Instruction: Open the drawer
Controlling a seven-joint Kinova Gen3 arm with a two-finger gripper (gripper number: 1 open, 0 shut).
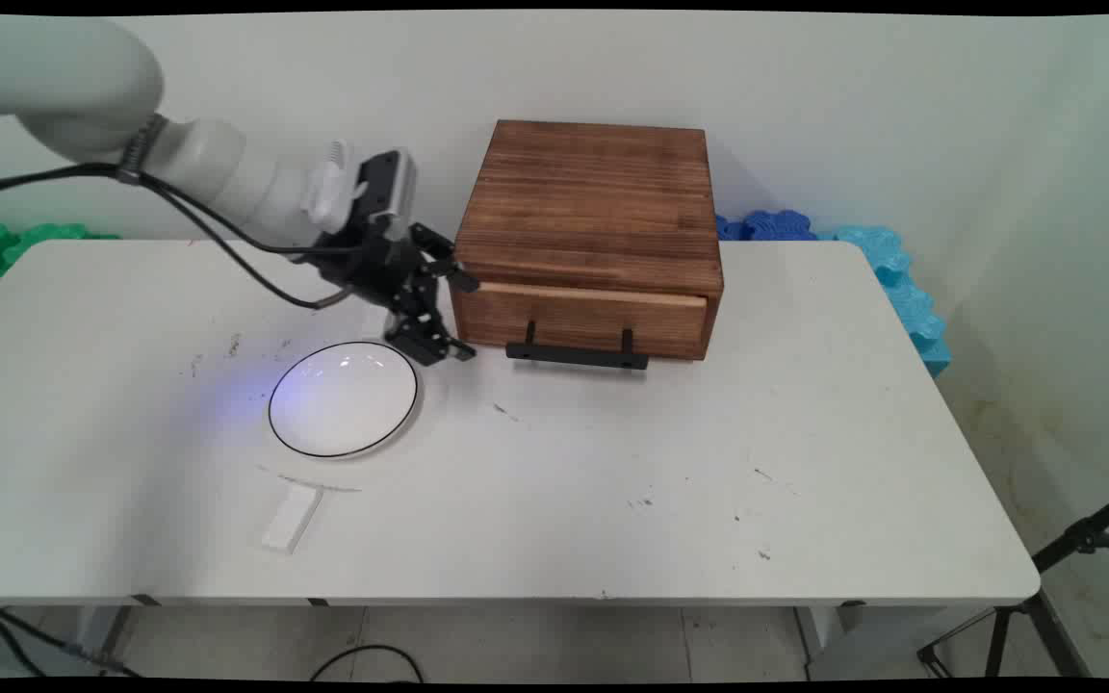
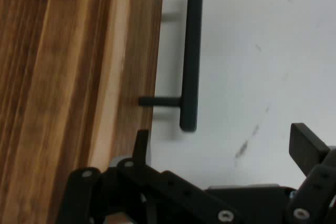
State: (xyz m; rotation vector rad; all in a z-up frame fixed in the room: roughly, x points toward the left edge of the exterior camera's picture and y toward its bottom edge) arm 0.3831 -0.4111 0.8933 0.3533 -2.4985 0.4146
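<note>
My black gripper (image 1: pixel 463 318) is open and hangs tilted well above the table, at the front left corner of a brown wooden drawer box (image 1: pixel 593 221). One fingertip is up against the box's left front edge and the other hangs over the table nearer the plate. Nothing is between them. The drawer's black bar handle (image 1: pixel 577 354) is just to the right of the fingers. In the hand view the gripper (image 2: pixel 223 145) is spread wide. The handle (image 2: pixel 190 51) runs up the picture ahead of it, beside the wooden drawer front (image 2: pixel 63 77).
A white plate with a dark rim (image 1: pixel 343 399) lies just left of and below the gripper. A small white block (image 1: pixel 292 517) rests near the table's front. Blue foam mats (image 1: pixel 901 289) and green ones (image 1: pixel 6 245) lie behind the table. A tripod (image 1: pixel 1045 597) stands at the right.
</note>
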